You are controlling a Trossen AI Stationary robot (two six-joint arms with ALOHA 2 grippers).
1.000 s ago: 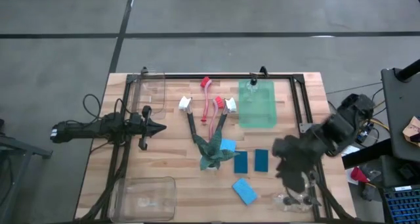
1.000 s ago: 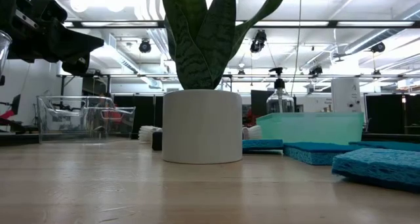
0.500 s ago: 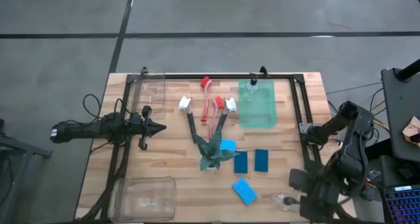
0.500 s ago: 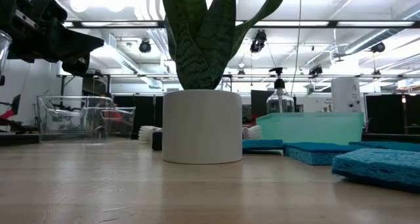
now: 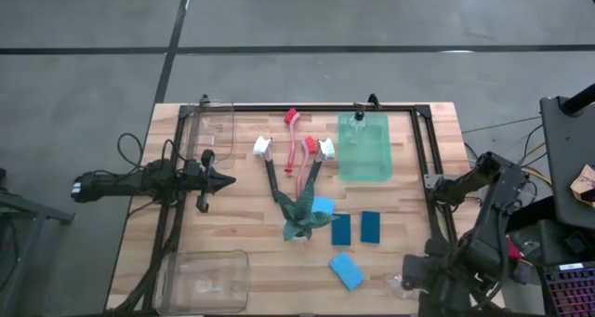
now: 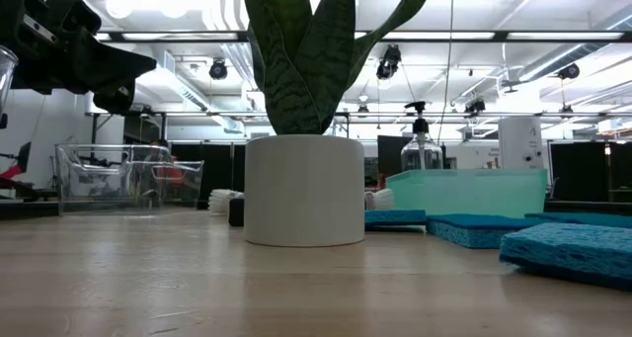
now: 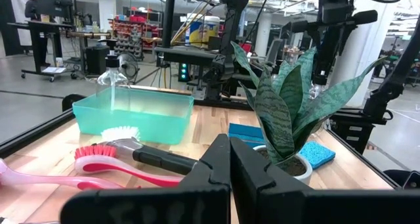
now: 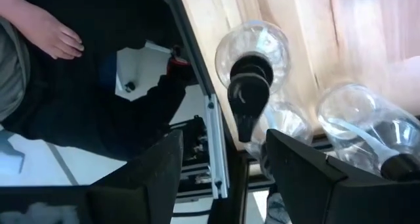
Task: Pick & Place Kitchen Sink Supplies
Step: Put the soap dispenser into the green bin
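Note:
Several clear bottles with black pump caps lie at the table's near right corner (image 5: 398, 283). In the right wrist view one bottle (image 8: 251, 56) points its black pump between my right gripper's (image 8: 223, 142) open fingers, apart from both; another bottle (image 8: 367, 122) lies beside it. Blue and teal sponges (image 5: 346, 270) (image 5: 370, 226) lie flat near the plant (image 5: 302, 215). Brushes with white (image 5: 261, 148) and red (image 5: 291, 118) heads lie toward the far edge. My left gripper (image 5: 223, 178) hovers shut at the table's left side, touching nothing.
A teal bin (image 5: 363, 150) holding a pump bottle (image 5: 358, 122) stands at the far right. Clear bins sit at the far left (image 5: 218, 126) and near left (image 5: 206, 280). A black frame rail (image 8: 213, 138) runs beside the bottles. A person's hand (image 8: 49, 30) shows beyond the table edge.
My right arm has swung from above the table's right side toward the near right corner, folding and coming down over the clear bottles there. The left arm and the things on the table have kept still.

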